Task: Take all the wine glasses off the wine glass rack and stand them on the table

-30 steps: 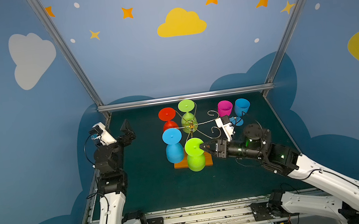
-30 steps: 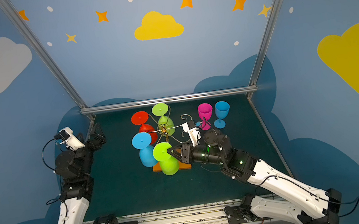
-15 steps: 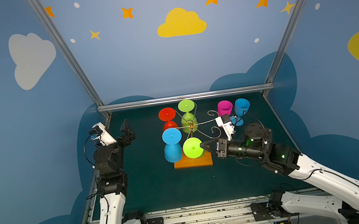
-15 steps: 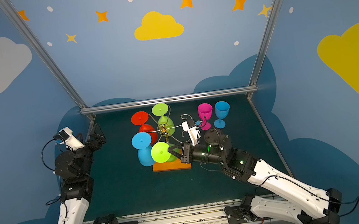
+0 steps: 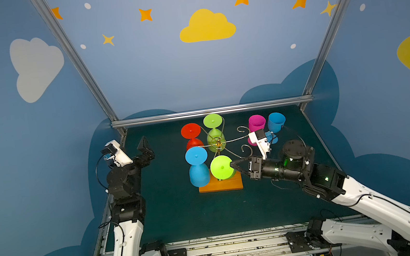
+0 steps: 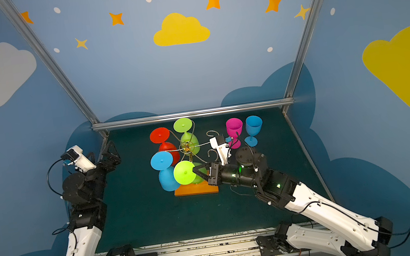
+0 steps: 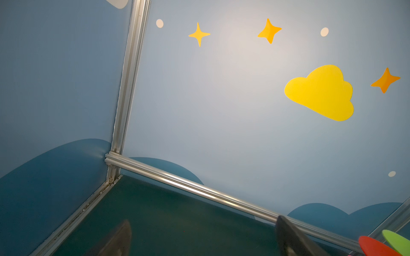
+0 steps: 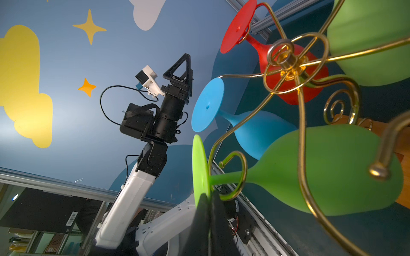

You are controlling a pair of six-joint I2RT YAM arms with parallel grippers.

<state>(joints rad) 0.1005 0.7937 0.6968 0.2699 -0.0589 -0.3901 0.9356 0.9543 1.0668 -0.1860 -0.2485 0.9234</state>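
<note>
The wine glass rack (image 5: pixel 218 141) (image 6: pixel 187 146) (image 8: pixel 286 57) is a gold wire stand on an orange-brown wooden base (image 5: pixel 220 186). Several glasses hang upside down from its arms. The front one is a lime green wine glass (image 5: pixel 221 167) (image 6: pixel 184 172) (image 8: pixel 332 172), its stem in a scroll-tipped arm. My right gripper (image 5: pixel 232 163) (image 6: pixel 196 172) (image 8: pixel 208 197) is shut on the rim of that glass's round foot. My left gripper (image 5: pixel 146 149) (image 6: pixel 110 152) (image 7: pixel 204 237) stands open and empty, raised by the left wall, far from the rack.
Also on the rack hang a red glass (image 5: pixel 190 130), a second green glass (image 5: pixel 212 120) and a blue glass (image 5: pixel 196 155). A pink glass (image 5: pixel 256 122) and a blue glass (image 5: pixel 276 121) stand upright on the table at the back right, behind my right wrist. Metal frame rails edge the table.
My right gripper's jaws have closed on the front green glass's foot, and the glass has tipped so its bowl sits more under the foot. The left arm has not moved.
</note>
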